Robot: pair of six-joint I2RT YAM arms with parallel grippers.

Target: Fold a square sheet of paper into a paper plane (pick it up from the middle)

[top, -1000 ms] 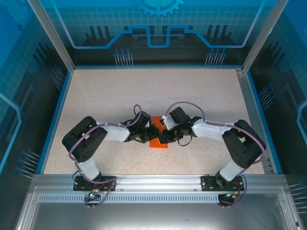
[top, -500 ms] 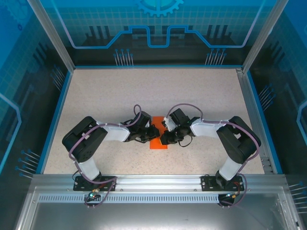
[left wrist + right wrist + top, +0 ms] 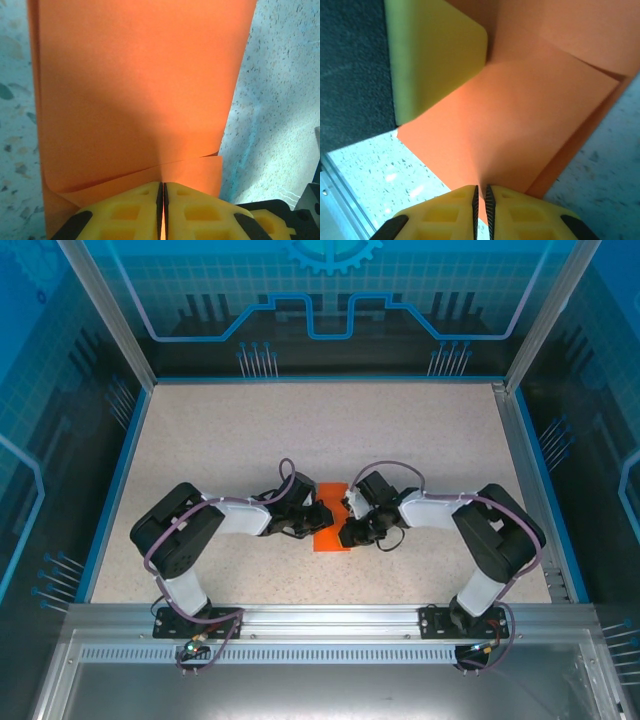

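The square sheet of paper (image 3: 330,538) is bright orange and folded into a smaller creased piece, held between the two arms at the table's middle. My left gripper (image 3: 322,516) pinches it from the left; in the left wrist view the yellow pads (image 3: 200,210) are shut on the paper (image 3: 135,90), a folded flap just above them. My right gripper (image 3: 348,534) pinches it from the right; in the right wrist view its yellow pads (image 3: 520,212) are shut on a layer of the paper (image 3: 520,115). The left gripper's yellow finger (image 3: 432,50) shows beyond that.
The speckled beige table (image 3: 320,440) is bordered by blue walls and a metal rail (image 3: 320,625) at the near edge. Both arms' elbows (image 3: 175,530) (image 3: 510,530) bend outward beside the paper.
My right gripper has shifted a little down and toward the near edge with the paper. The right arm's elbow has drawn inward. The left gripper has held its place.
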